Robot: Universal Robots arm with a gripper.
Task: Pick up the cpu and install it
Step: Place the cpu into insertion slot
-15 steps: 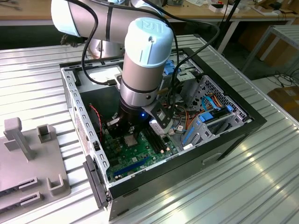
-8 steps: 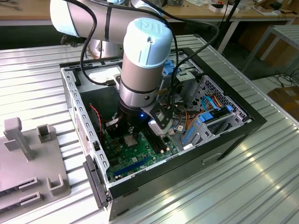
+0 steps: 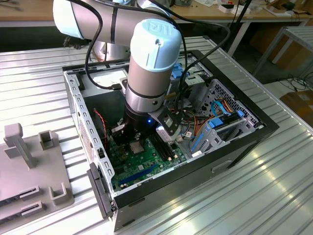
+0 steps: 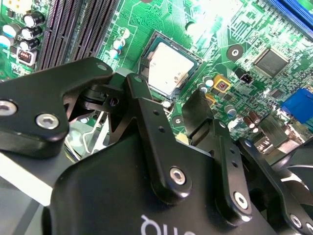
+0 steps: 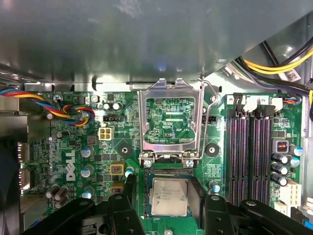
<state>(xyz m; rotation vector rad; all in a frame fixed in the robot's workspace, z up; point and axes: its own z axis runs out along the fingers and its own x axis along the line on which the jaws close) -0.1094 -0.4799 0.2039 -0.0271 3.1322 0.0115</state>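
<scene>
The cpu (image 5: 168,196), a small square chip with a silver-grey top, lies flat in the socket on the green motherboard (image 5: 73,161); the second wrist view has the cpu (image 4: 168,73) past the fingertips. My gripper (image 5: 169,195) hangs just above it, open. One black finger (image 5: 129,188) stands off each side of the chip, with a gap between finger and chip. The socket's metal frame (image 5: 171,122) is swung up, and its wire lever (image 5: 209,105) is raised. In the exterior view my gripper (image 3: 134,138) reaches down into the computer case (image 3: 234,147).
Long black memory slots (image 5: 252,161) run beside the socket. A bundle of coloured wires (image 5: 63,110) crosses the board on the other side, and yellow cables (image 5: 279,66) hang near the case wall. A grey fixture (image 3: 29,166) lies on the table at the exterior view's left.
</scene>
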